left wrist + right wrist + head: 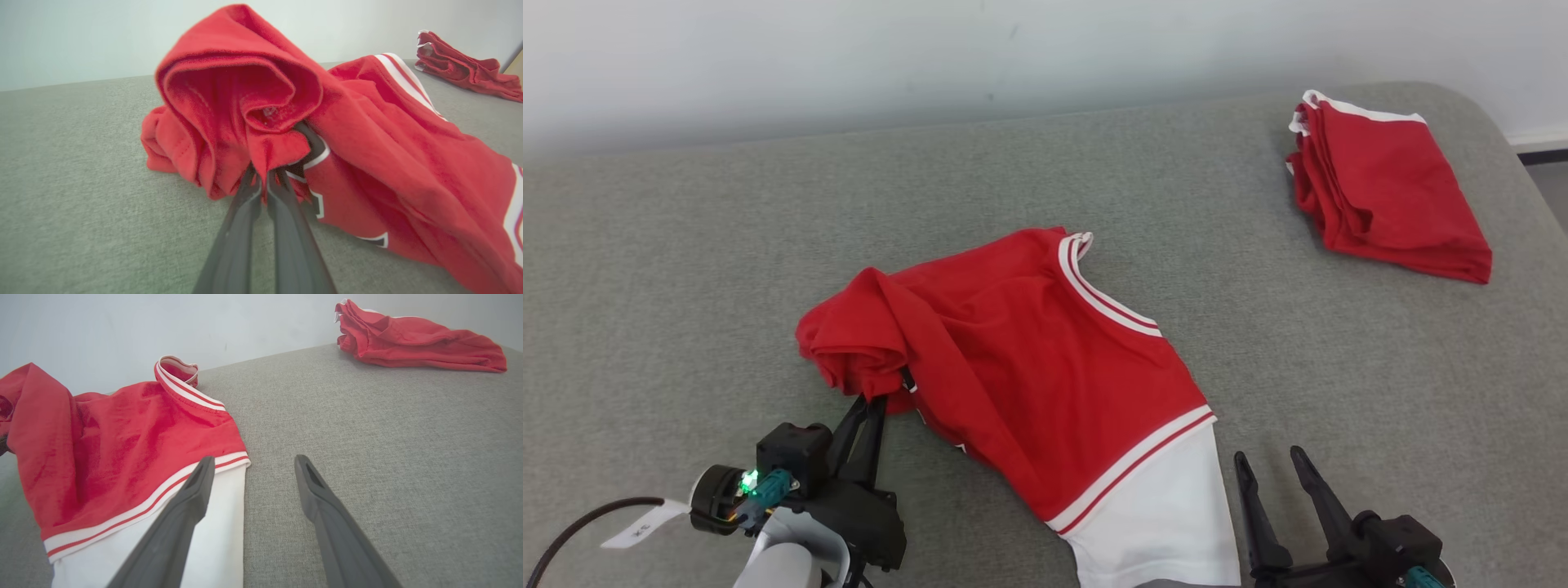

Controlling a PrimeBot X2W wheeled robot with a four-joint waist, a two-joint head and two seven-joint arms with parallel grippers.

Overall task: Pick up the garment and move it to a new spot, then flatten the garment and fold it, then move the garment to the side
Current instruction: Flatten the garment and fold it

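The garment point(1029, 367) is a red shirt with white-striped trim and a white sleeve, lying crumpled in the middle of the grey surface. Its left end is bunched into thick folds point(229, 102). My left gripper point(876, 398) is shut on that bunched red fabric, and in the left wrist view the two dark fingers point(245, 204) meet with cloth pinched between them. My right gripper point(1267, 456) stands open just right of the white sleeve point(220, 531), holding nothing. In the right wrist view its left finger point(196, 490) overlaps the sleeve's edge.
A second red garment point(1388, 192) lies folded at the far right of the grey padded surface point(686, 269), near its rounded corner. A pale wall runs behind. A cable and a white tag point(637, 527) trail from my left wrist.
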